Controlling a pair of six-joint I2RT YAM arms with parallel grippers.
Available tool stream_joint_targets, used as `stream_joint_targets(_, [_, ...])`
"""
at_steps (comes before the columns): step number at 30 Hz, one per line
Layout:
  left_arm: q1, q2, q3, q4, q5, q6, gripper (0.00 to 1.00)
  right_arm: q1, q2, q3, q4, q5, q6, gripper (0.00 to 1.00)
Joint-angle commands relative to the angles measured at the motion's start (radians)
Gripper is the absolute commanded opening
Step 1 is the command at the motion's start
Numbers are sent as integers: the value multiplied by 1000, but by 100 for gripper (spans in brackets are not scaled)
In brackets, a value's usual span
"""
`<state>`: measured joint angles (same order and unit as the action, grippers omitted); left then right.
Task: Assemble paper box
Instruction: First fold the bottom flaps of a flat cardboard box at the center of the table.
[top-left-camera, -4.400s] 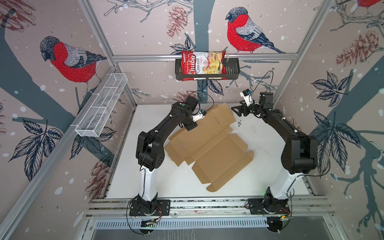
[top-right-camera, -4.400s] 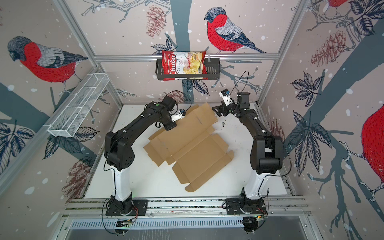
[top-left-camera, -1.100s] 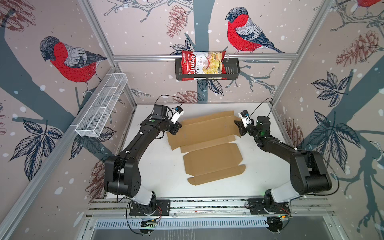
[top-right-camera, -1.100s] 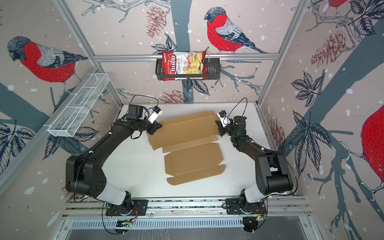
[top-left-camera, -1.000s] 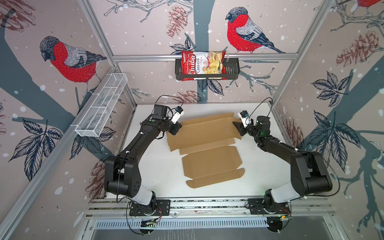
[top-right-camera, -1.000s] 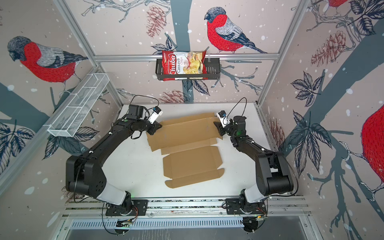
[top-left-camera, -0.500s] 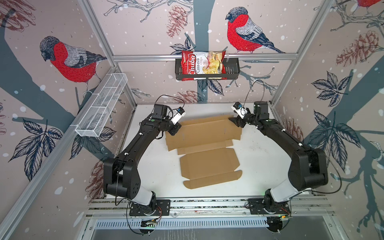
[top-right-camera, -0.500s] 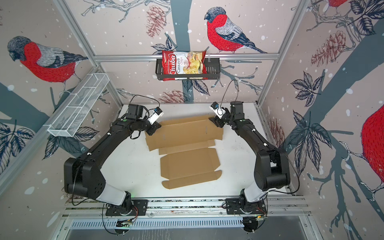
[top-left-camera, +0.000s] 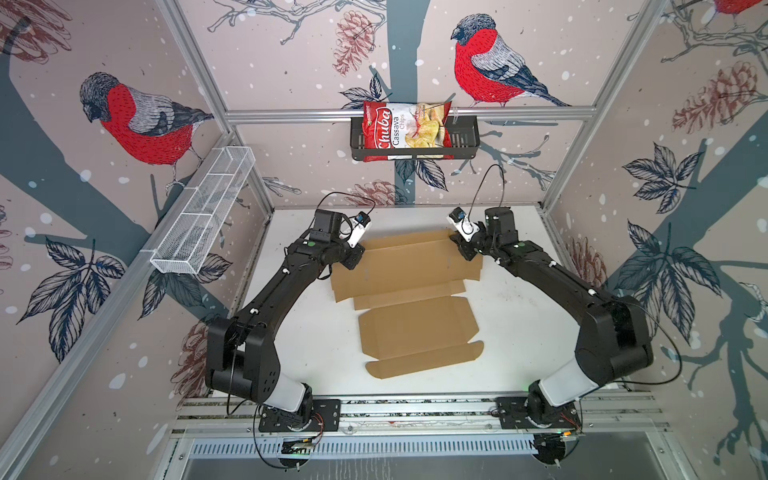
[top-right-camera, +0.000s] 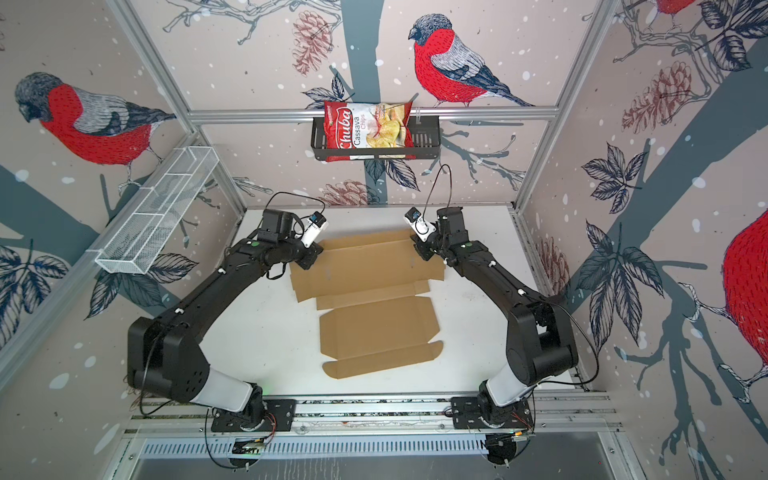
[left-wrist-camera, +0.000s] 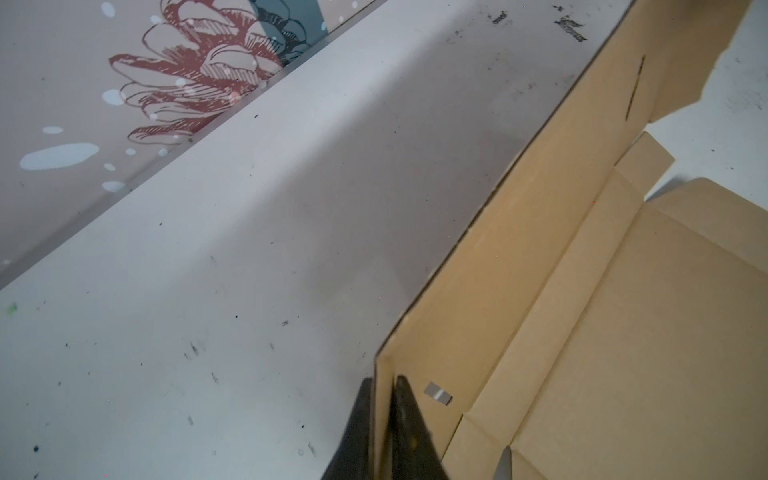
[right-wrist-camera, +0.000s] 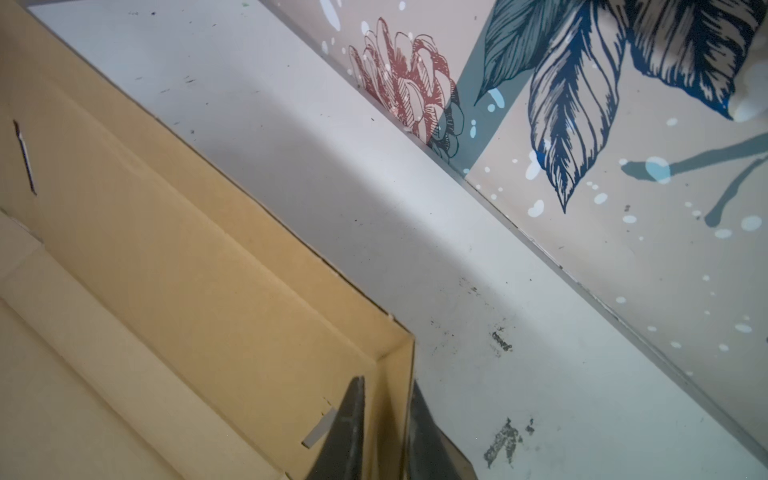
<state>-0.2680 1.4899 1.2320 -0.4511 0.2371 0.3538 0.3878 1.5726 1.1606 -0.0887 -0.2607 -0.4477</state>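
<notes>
The paper box (top-left-camera: 415, 328) (top-right-camera: 374, 328) is a plain brown cardboard sheet with flaps and slits, mostly flat on the white table in both top views. Its far strip is tilted up, with a short end flap bent upright at each far corner. My left gripper (top-left-camera: 352, 258) (top-right-camera: 309, 259) is at the far left corner. In the left wrist view it (left-wrist-camera: 380, 380) is shut on that end flap, one finger on each side of the cardboard (left-wrist-camera: 623, 332). My right gripper (top-left-camera: 465, 249) (top-right-camera: 422, 251) is at the far right corner, and it (right-wrist-camera: 386, 382) is closing on the end flap there (right-wrist-camera: 166, 270).
A red chips bag (top-left-camera: 405, 131) lies in a black wire basket on the back wall. A white wire basket (top-left-camera: 203, 212) hangs on the left wall. The back wall stands a short way behind the box's far edge. Bare white table (top-left-camera: 299, 332) lies beside the sheet.
My right gripper went from the sheet's right edge to its far right corner and is closing on the end flap. The sheet slid slightly left. The left arm moved a short way left and up.
</notes>
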Motion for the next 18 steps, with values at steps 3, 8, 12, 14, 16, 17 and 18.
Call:
stream_joint_targets(3, [-37,-59,-59,141,-155,-210,16,65,-47,-72,138,225,319,20])
stream_joint_targets(8, [-88,-94,-126,250,-208,-366,19,149,-73,-143,229,409,570,19])
stream_joint_targets(12, [-119,-65,-135,256,-214,-440,19,216,-71,-182,272,553,633,18])
stream_joint_targets(14, [-132,-49,-123,227,-237,-478,18,243,-76,-199,291,620,647,18])
stream_joint_targets(16, [-142,-55,-130,229,-257,-524,20,255,-85,-220,323,649,670,18])
stream_joint_targets(17, [-147,-65,-143,245,-251,-544,21,260,-90,-232,338,655,682,17])
stream_joint_targets(18, [-152,-74,-157,262,-251,-566,21,266,-93,-242,352,661,690,17])
